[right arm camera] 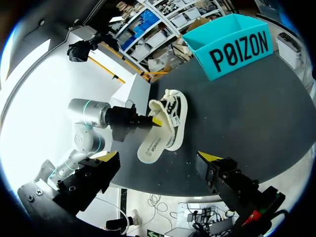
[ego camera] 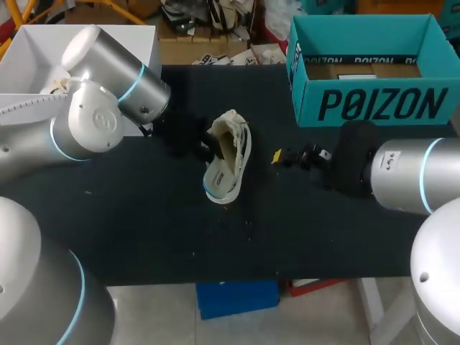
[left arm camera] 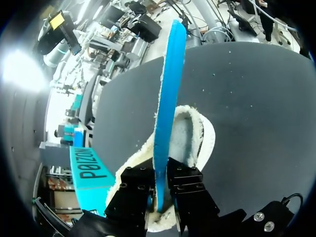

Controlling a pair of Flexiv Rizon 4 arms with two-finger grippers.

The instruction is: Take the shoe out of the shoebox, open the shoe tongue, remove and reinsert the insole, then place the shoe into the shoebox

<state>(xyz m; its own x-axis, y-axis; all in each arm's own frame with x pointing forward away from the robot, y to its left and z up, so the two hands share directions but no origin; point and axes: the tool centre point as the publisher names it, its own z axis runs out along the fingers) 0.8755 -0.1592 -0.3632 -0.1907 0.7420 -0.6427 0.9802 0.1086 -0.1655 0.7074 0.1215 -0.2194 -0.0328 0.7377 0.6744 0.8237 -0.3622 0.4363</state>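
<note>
L gripper point(left arm camera: 159, 185) pinches insole point(left arm camera: 169, 94) (shoe point(ego camera: 233, 147) just beside it).

shoe point(ego camera: 236, 140): mid-worktop point(ego camera: 144, 230), lying on its side
insole point(ego camera: 218, 183): blue-edged, against the shoe
left claw point(ego camera: 210, 149): at shoe's left side
right claw point(ego camera: 282, 156): right of shoe, apart
shoebox point(ego camera: 374, 100): teal, far right, open-topped

Table point(ego camera: 144, 230): matt black, dotted with pale specks. Shoe point(left arm camera: 190, 138): cream lining, fleecy, rough pile. Insole point(left arm camera: 168, 98): smooth blue face, slight sheen. Shoebox point(ego camera: 374, 100), far right: matt teal cardboard, plain brown card inside. Left arm point(ego camera: 100, 108) and right arm point(ego camera: 410, 180): satin silver shells, metal by the look. Left gripper point(left arm camera: 162, 180): matt black blocks.
</note>
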